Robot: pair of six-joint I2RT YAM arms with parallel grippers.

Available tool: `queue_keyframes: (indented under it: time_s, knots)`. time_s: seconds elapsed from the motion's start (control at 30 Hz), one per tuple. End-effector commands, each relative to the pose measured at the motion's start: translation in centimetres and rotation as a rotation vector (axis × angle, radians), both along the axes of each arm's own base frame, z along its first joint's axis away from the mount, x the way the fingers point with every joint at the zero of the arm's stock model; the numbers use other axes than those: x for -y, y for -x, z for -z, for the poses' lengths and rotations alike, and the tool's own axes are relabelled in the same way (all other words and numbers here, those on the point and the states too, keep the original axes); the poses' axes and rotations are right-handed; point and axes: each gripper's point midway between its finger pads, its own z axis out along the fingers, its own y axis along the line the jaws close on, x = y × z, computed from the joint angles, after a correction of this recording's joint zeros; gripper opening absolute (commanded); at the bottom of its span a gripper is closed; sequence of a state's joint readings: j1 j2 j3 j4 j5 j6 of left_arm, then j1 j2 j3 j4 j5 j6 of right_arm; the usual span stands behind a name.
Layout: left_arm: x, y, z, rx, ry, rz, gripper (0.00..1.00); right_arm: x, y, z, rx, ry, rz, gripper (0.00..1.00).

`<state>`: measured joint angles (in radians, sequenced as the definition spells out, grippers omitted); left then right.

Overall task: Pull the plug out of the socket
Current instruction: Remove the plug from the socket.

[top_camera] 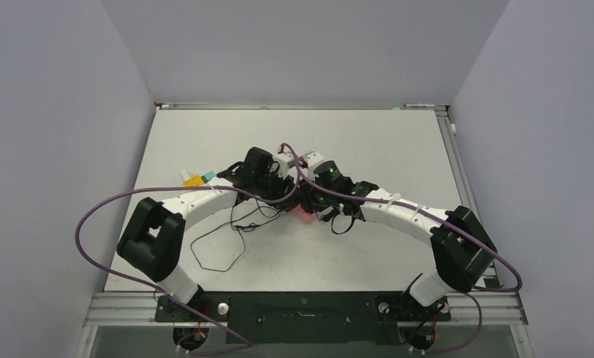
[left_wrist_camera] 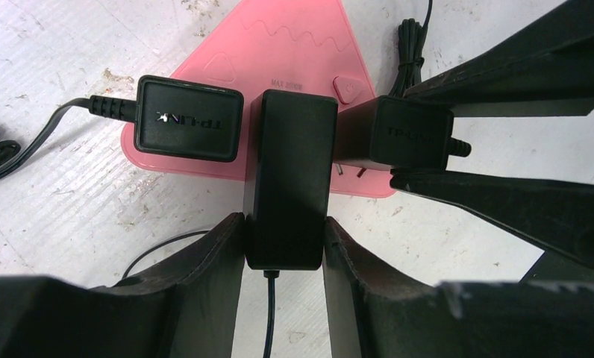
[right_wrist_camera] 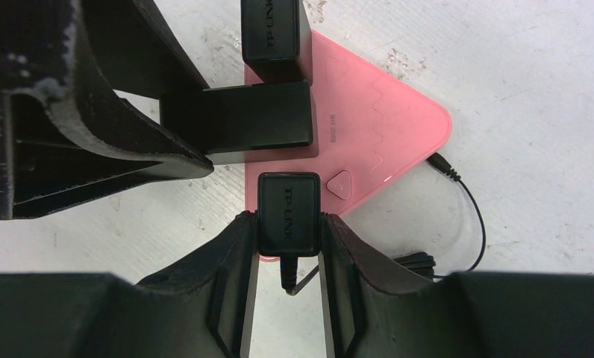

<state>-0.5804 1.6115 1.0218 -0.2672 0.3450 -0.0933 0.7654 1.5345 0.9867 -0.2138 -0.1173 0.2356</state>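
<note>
1. The pink socket (left_wrist_camera: 279, 45) lies flat near the middle of the surface (left_wrist_camera: 48, 216), with three black plugs seated on its face.
2. The left end effector (left_wrist_camera: 285, 250) is pinching the plain plug (left_wrist_camera: 290, 156) on the socket's middle. Its two fingers press the plug's long sides at the end where the cord leaves.
3. The right end effector (right_wrist_camera: 288, 227) is clamped on the TP-LINK plug (right_wrist_camera: 288, 205) at the socket's edge, just beside the switch button (right_wrist_camera: 340, 183). In the left wrist view, thin prong-like lines show under that plug, so it may be partly raised; I cannot be sure.
4. The other TP-LINK plug (left_wrist_camera: 188, 119), at the socket's opposite corner, is untouched.
5. To do the pull well, draw straight away from the socket's face, along the prongs. A sideways tilt would likely jam them. The socket looks light, so one grip should stay put as an anchor while the other lifts; otherwise the socket may rise with the plug.
6. Room is tight over the socket, where the two sets of fingers stand just beside each other. The moving one should go up, not swing toward its neighbour.
7. The cords (left_wrist_camera: 59, 115) trail off the socket's sides across the surface, and a loop could catch a finger.
8. The walls (top_camera: 55, 112) stand well apart from the socket, and the space above it is open.
</note>
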Motion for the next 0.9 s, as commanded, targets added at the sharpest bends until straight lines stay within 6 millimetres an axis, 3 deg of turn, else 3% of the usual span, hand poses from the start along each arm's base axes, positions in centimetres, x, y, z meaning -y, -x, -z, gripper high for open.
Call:
queue_keyframes:
  time_s: [0.0, 0.37, 0.87]
  knots:
    - [2.4, -0.8, -2.1, 0.015, 0.097, 0.023, 0.00, -2.5, 0.6, -1.4, 0.052, -0.015, -0.065, 0.05]
    - [2.1, -1.3, -1.8, -0.021, 0.118, -0.008, 0.00, -3.1, 1.3, -2.6, 0.106, -0.016, -0.090, 0.05]
    - [1.9, -1.5, -1.5, -0.040, 0.121, -0.016, 0.00, -3.6, 2.2, -2.3, 0.130, 0.031, -0.114, 0.05]
